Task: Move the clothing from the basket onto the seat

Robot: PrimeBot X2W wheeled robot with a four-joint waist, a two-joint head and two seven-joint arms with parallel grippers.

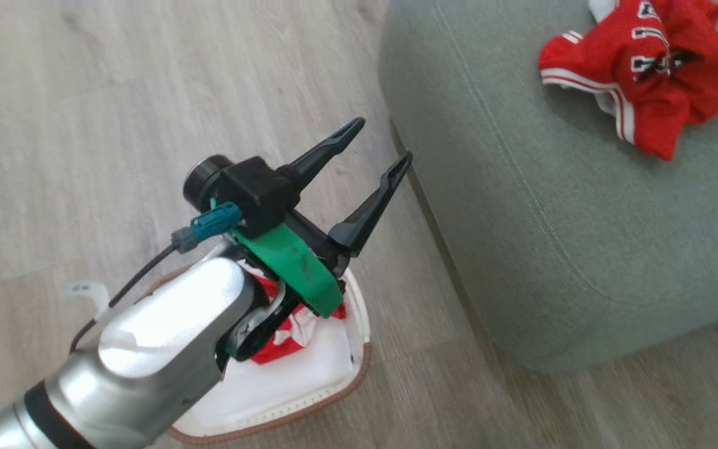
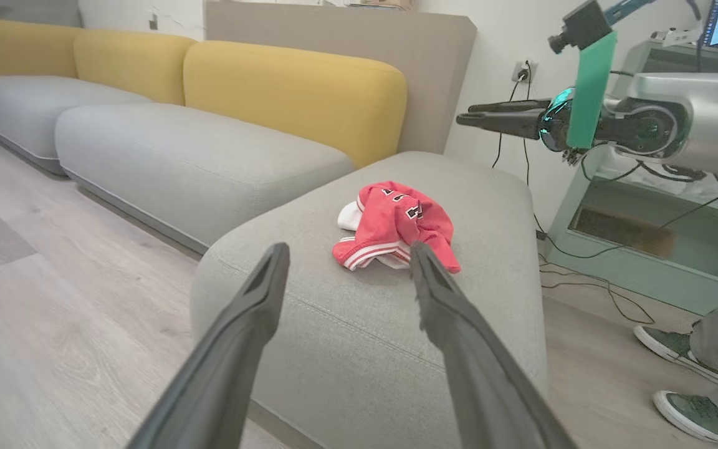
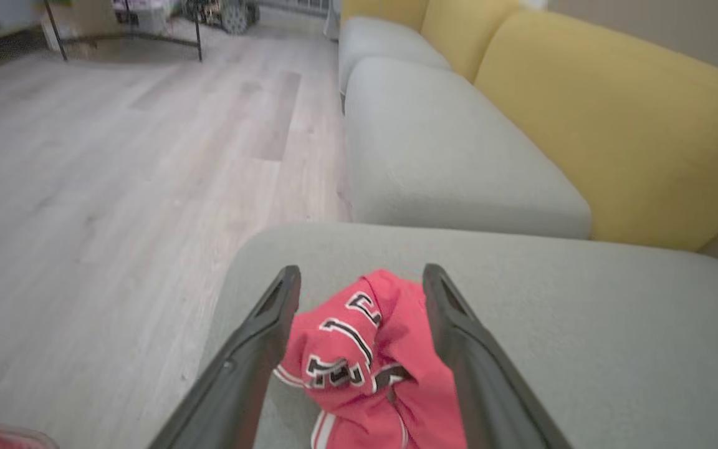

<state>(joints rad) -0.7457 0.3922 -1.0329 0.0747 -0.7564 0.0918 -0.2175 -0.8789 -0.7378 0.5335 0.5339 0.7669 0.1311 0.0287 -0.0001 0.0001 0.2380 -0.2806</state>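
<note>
Black fingers spread wide on our left claw (image 1: 379, 146), nothing between them, and it hangs over the wooden floor (image 1: 116, 93) just off the seat (image 1: 521, 218) and its rounded edge. Our right claw (image 3: 362, 274) is released too, up in the air above the seat, and from its wrist a crumpled red jersey (image 3: 365, 355) shows between the parted fingers. The jersey's lettering is dark with a white outline, but it's folded over and we can't read it. White-and-red stripes run along the hem. It lies on top of the grey-green seat, well apart from the basket (image 1: 328, 397). That basket sits on the floor under our left forearm, brown-rimmed, near the seat, and in it there's red cloth (image 1: 281, 352) over something white. Past the seat, a person's green shoes (image 2: 677, 346) stand on the floor.
</note>
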